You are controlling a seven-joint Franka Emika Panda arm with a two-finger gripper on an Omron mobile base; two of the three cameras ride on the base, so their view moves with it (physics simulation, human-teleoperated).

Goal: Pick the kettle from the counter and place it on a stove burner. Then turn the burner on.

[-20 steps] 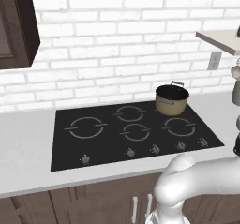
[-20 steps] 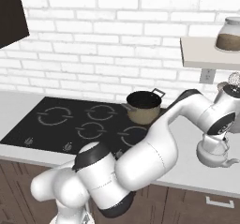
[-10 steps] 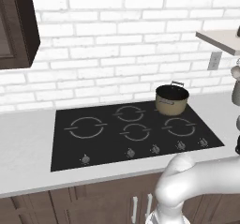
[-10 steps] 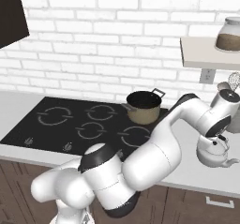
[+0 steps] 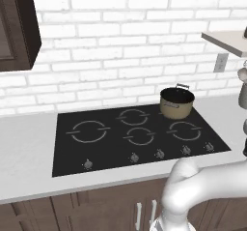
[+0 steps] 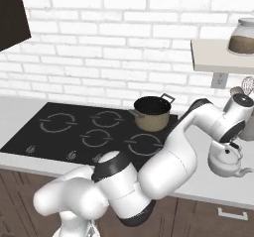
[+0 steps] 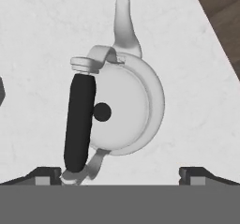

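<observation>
Early in the task, nothing yet done. Kettle [image 7: 124,110] standing on the table [image 7: 42,35] to the right of the stove [image 5: 140,133], well apart from the widest burner [image 5: 88,131]. Gripper [image 7: 121,174] poised straight above the kettle, fingers [image 7: 47,175] spread wide and empty, dark handle near one of them. Left: closing on the handle, lifting, carrying over, setting down, turning a knob [image 5: 88,165].

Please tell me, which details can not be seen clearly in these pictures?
- Gripper: hand view cuts its dark fingertips at the bottom edge; whether they touch the small silvery-white kettle is unclear.
- Kettle top: right base view, partly behind the white arm.
- Small grey stove knobs: left base view, too small to read settings.
</observation>
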